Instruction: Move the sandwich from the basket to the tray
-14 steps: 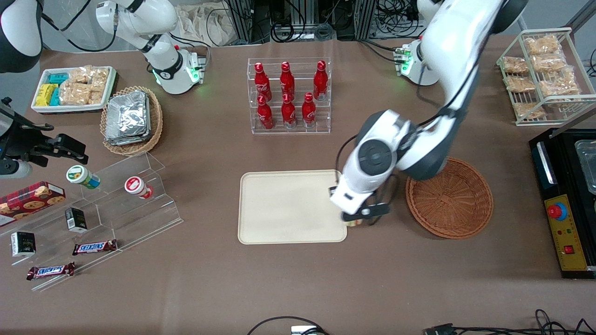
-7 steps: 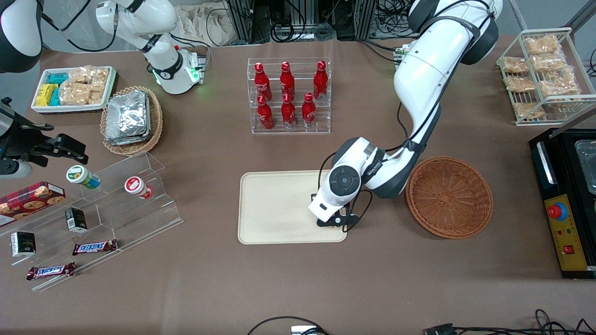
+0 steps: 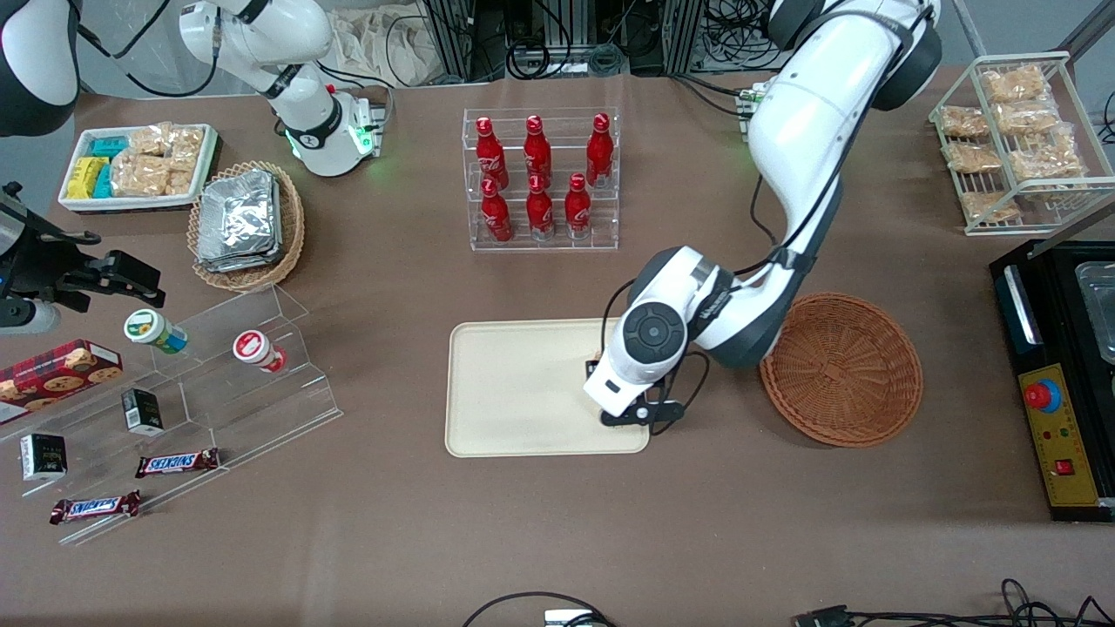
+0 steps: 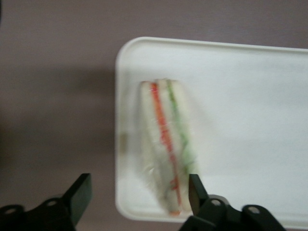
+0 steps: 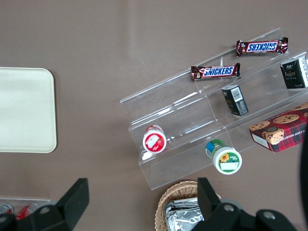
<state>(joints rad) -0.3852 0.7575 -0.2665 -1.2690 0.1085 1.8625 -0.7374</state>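
The sandwich (image 4: pixel 166 144) lies flat on the cream tray (image 4: pixel 250 120), close to the tray's rim at a corner. It is a clear-wrapped wedge with red, orange and green layers. My left gripper (image 4: pixel 137 197) is open just above it. One finger (image 4: pixel 195 192) is right beside the sandwich and the other (image 4: pixel 79 192) is over the brown table off the tray. In the front view the gripper (image 3: pixel 631 416) hangs over the tray's (image 3: pixel 523 383) corner nearest the reddish-brown basket (image 3: pixel 841 370), and the wrist hides the sandwich. The basket holds nothing.
A clear rack of red bottles (image 3: pixel 540 178) stands farther from the camera than the tray. A tan basket of foil packets (image 3: pixel 246 222) and a clear stepped shelf with snacks (image 3: pixel 200 383) lie toward the parked arm's end. A black machine (image 3: pixel 1058 383) and wire rack (image 3: pixel 1015 139) lie toward the working arm's end.
The gripper moved from the tray's edge beside the basket to over the tray corner, then shifted slightly back toward the basket. The sandwich now lies on the tray, free of the fingers.
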